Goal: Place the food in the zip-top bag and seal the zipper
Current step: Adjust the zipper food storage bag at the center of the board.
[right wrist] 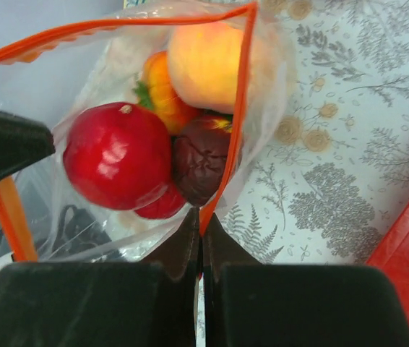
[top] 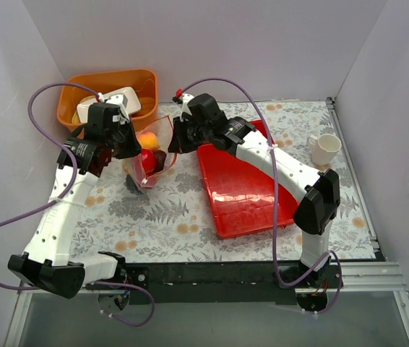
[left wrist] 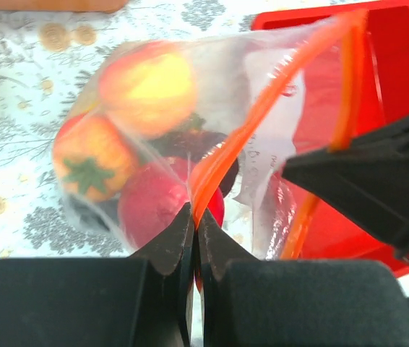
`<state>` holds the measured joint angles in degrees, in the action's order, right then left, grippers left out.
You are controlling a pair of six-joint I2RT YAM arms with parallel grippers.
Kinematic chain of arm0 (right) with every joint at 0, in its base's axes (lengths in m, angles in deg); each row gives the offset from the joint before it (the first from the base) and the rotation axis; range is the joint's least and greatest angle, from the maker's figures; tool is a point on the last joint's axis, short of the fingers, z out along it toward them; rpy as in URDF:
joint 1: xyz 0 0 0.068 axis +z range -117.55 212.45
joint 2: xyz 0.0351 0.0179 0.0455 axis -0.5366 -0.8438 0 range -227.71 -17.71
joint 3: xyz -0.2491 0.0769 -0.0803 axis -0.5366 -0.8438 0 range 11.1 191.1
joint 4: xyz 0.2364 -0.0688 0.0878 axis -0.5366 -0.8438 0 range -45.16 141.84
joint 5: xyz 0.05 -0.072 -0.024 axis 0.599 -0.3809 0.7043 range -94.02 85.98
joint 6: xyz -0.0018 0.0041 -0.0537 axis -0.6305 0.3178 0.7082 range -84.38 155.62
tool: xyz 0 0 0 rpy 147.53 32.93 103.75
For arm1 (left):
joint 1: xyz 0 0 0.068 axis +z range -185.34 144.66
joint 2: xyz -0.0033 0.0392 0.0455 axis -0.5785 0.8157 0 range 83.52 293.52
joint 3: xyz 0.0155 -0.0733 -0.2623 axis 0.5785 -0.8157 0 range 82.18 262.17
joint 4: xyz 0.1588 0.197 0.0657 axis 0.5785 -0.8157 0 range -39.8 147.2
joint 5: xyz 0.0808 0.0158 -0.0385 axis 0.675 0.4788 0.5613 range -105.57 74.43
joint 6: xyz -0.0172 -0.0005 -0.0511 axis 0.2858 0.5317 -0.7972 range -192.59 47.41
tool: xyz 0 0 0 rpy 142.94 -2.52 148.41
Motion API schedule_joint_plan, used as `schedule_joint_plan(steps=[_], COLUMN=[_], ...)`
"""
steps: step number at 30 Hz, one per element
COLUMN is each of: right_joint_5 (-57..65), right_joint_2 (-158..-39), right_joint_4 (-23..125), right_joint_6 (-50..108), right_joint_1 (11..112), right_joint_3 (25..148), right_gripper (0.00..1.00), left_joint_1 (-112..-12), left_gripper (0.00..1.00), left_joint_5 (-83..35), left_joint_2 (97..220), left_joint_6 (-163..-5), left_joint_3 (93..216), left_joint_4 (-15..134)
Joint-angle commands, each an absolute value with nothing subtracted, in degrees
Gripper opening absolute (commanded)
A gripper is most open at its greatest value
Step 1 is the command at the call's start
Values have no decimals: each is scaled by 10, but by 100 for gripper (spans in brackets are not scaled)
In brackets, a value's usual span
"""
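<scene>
The clear zip-top bag (top: 162, 131) hangs between my two grippers above the floral mat, left of the red tray. Inside it lies the food: a peach-orange ball (right wrist: 208, 65), a red ball (right wrist: 118, 155), a dark red ball (right wrist: 201, 159) and an orange-and-green fruit (left wrist: 92, 155). My left gripper (left wrist: 195, 217) is shut on the orange-red zipper (left wrist: 262, 108) strip at one end of the mouth. My right gripper (right wrist: 201, 220) is shut on the zipper (right wrist: 237, 108) at the other end. The two strips stand apart, so the mouth gapes open.
A red tray (top: 240, 188) lies to the right of the bag, under the right arm. An orange bin (top: 74, 97) with a white box stands at the back left. A white cup (top: 325, 148) sits at the right edge of the mat.
</scene>
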<state>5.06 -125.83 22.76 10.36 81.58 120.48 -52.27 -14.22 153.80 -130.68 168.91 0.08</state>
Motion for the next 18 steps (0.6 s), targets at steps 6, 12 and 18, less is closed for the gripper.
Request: schedule_joint_plan(steps=[6, 12, 18], right_joint_5=[157, 96, 24], right_joint_2=[-1280, -1249, -1215], right_joint_4=[230, 264, 262], right_joint_6=[99, 87, 77], right_joint_1=[815, 814, 810], right_joint_3=[1199, 1135, 1097], right_gripper=[1, 1, 1], left_joint_1=[-523, -523, -522], left_gripper=[1, 2, 11], left_joint_5=[-167, -310, -441], left_joint_2=[1552, 1549, 1546], left_joint_6=[-1317, -1299, -1301], left_joint_3=[1654, 1603, 1572], left_joint_4=[0, 60, 111])
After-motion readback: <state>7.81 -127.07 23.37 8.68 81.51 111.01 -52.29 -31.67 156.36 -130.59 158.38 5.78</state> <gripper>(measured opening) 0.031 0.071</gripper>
